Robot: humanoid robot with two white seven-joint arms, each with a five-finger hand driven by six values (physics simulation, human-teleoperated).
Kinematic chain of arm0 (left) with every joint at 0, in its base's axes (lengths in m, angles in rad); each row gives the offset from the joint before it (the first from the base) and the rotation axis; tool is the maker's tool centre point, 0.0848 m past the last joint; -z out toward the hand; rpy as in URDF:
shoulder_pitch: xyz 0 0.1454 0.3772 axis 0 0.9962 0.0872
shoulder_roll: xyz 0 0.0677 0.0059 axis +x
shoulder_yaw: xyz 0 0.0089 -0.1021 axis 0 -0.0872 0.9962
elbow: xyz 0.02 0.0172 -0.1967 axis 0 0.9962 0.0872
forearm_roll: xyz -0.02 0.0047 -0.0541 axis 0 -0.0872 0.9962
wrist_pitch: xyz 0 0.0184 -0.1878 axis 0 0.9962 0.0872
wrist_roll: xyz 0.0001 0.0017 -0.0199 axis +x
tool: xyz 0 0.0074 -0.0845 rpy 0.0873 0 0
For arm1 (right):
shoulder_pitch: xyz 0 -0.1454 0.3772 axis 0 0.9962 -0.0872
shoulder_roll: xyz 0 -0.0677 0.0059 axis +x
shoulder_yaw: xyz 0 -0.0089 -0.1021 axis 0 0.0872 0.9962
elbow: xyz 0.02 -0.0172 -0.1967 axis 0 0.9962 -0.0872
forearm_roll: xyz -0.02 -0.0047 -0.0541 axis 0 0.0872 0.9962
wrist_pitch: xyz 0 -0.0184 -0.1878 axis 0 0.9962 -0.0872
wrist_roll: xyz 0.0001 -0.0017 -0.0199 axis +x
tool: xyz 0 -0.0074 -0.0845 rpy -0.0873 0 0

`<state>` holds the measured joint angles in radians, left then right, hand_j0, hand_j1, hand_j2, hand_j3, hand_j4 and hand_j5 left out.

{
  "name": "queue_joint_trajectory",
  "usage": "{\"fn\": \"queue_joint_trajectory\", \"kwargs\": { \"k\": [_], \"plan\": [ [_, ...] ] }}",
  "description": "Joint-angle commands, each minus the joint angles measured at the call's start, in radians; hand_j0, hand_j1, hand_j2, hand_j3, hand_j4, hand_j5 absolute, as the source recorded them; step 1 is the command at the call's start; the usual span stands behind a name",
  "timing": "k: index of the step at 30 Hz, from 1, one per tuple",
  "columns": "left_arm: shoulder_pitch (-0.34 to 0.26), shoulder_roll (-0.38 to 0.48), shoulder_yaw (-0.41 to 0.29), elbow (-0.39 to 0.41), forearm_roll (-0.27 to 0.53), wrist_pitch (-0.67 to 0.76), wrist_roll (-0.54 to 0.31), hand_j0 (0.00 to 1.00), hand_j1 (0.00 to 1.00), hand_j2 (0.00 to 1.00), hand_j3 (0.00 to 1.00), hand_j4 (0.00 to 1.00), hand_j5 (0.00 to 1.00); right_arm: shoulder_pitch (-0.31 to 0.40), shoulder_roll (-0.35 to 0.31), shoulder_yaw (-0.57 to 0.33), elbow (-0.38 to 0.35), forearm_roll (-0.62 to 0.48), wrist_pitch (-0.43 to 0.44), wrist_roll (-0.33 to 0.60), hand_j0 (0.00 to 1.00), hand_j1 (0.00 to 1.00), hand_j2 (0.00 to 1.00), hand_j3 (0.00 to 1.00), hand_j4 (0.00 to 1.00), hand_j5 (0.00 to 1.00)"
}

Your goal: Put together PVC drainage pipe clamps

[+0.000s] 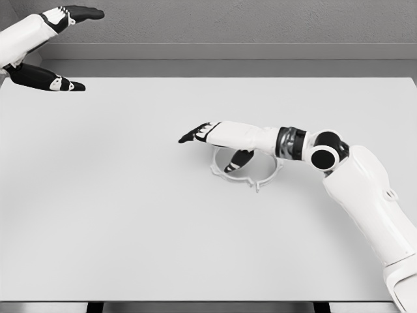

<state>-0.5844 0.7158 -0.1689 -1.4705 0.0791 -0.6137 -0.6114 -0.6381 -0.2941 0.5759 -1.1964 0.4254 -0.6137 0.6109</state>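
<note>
Fingers (190,137) of the right hand (218,138) are extended, gripping nothing, above the clamp (251,175) lying mid-table (130,215). Left hand (62,45) is open, raised at far left.

White table (130,215), plain and unpatterned, under a grey speckled wall (260,19) with a paler grey ledge (228,51) along its foot. White ring-shaped pipe clamp (251,175), nearly the table's own shade. Right hand (207,134) white across the back, black at the fingertips (186,139) and thumb. Right arm (365,189) white, with a black-and-silver banded wrist (290,143) and a black round joint cap (322,158). Left hand (62,49) black-fingered with white patches; forearm white.
</note>
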Motion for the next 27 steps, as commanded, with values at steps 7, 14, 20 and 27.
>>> {"fn": "queue_joint_trajectory", "kwargs": {
  "k": [7,14,20,27],
  "plan": [
    [0.008,-0.004,-0.001,-0.004,0.005,0.003,0.001,1.00,1.00,1.00,1.00,1.00,1.00,0.018,-0.016,0.004,-0.032,-0.008,0.003,0.000,1.00,1.00,1.00,1.00,1.00,1.00],
    [-0.002,-0.006,-0.001,-0.004,0.010,0.003,0.001,1.00,1.00,1.00,1.00,1.00,1.00,-0.011,-0.023,-0.080,-0.003,-0.010,0.003,0.000,1.00,1.00,1.00,1.00,1.00,1.00],
    [0.003,-0.006,-0.001,-0.014,0.008,0.003,0.001,1.00,1.00,1.00,1.00,1.00,1.00,-0.018,-0.025,-0.088,0.069,-0.008,0.003,0.000,1.00,1.00,1.00,1.00,1.00,1.00],
    [0.003,-0.006,-0.001,-0.016,0.007,0.003,0.001,1.00,1.00,1.00,1.00,1.00,1.00,0.000,-0.062,-0.106,0.066,-0.010,0.003,0.000,1.00,1.00,1.00,1.00,1.00,1.00]
  ]
}}
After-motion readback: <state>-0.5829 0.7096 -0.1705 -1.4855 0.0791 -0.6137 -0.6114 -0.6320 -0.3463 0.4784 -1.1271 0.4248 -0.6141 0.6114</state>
